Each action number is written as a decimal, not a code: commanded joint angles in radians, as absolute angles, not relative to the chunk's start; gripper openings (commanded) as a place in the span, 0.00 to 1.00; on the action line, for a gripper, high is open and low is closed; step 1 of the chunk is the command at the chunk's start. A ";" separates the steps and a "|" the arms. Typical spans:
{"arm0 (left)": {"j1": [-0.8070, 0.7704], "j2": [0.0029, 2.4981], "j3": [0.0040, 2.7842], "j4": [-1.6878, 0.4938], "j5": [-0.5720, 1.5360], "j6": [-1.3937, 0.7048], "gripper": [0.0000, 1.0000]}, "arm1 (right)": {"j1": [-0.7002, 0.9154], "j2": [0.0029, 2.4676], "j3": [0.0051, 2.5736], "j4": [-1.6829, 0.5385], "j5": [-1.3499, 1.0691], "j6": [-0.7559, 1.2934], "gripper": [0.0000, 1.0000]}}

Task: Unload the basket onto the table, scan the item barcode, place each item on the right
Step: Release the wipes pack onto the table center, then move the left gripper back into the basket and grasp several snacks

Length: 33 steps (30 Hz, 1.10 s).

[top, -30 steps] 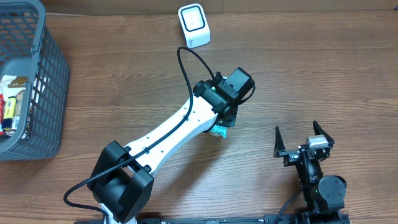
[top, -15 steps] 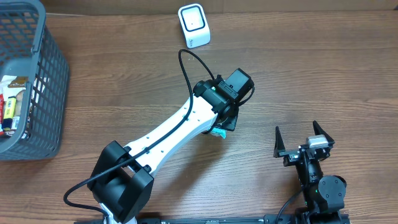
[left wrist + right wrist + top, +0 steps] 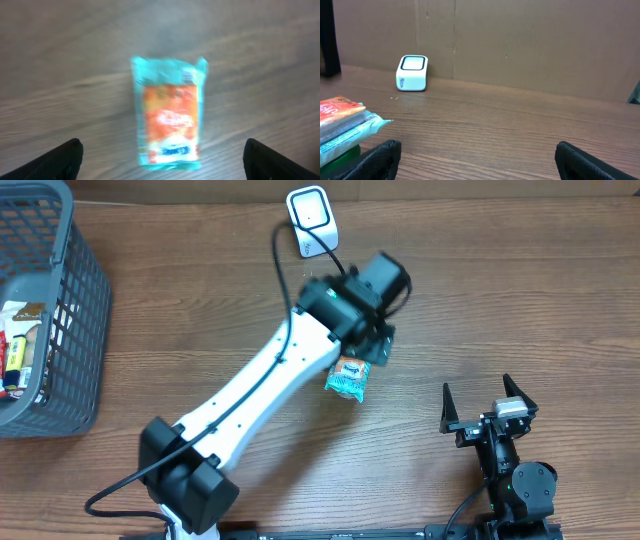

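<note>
Left pincer (image 3: 167,159) is hanging over the table (image 3: 500,300) with its jaws spread wide, gripping nothing. The teal-and-orange snack packet (image 3: 169,117) is lying flat on the wood below it, just released, near the white scanner (image 3: 312,220). Right pincer (image 3: 483,402) is sitting open too, well apart.
</note>
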<state>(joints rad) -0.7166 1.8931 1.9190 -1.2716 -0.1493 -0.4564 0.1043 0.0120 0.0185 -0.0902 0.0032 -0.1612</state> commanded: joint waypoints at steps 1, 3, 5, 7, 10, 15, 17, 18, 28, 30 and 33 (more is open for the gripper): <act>-0.654 1.896 2.070 -1.347 -0.317 -0.393 0.92 | 0.099 0.003 0.008 -0.084 -0.001 -0.165 1.00; -0.612 1.896 2.168 -1.413 -0.435 -0.387 0.94 | 0.099 0.003 0.008 -0.084 -0.001 -0.165 1.00; -0.562 1.896 2.272 -1.460 -0.540 -0.379 0.94 | 0.099 0.003 0.008 -0.084 -0.001 -0.165 1.00; -0.503 1.896 2.383 -1.489 -0.627 -0.352 0.96 | 0.099 0.003 0.008 -0.084 -0.001 -0.165 1.00; -0.405 1.896 2.510 -1.492 -0.699 -0.296 0.98 | 0.099 0.003 0.008 -0.084 -0.001 -0.165 1.00; -0.200 1.896 2.608 -1.458 -0.713 -0.166 1.00 | 0.099 0.003 0.008 -0.084 -0.001 -0.165 1.00; -0.108 1.896 2.608 -1.454 -0.712 -0.156 1.00 | 0.099 0.003 0.008 -0.084 -0.001 -0.165 1.00; -0.062 1.896 2.605 -1.453 -0.694 -0.157 1.00 | 0.099 0.003 0.008 -0.084 -0.001 -0.165 1.00; 0.370 1.900 2.600 -1.395 -0.393 -0.077 1.00 | 0.099 0.003 0.008 -0.084 -0.001 -0.165 1.00; 0.447 1.909 2.600 -1.394 -0.350 -0.051 1.00 | 0.099 0.003 0.008 -0.084 -0.001 -0.165 1.00; 0.547 1.937 2.589 -1.390 -0.279 -0.036 1.00 | 0.099 0.003 0.008 -0.084 -0.001 -0.165 1.00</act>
<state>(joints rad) 0.4767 1.9057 2.5927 -1.3979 -0.3977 -0.0917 0.1043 0.0120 0.0185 -0.0898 0.0036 -0.1616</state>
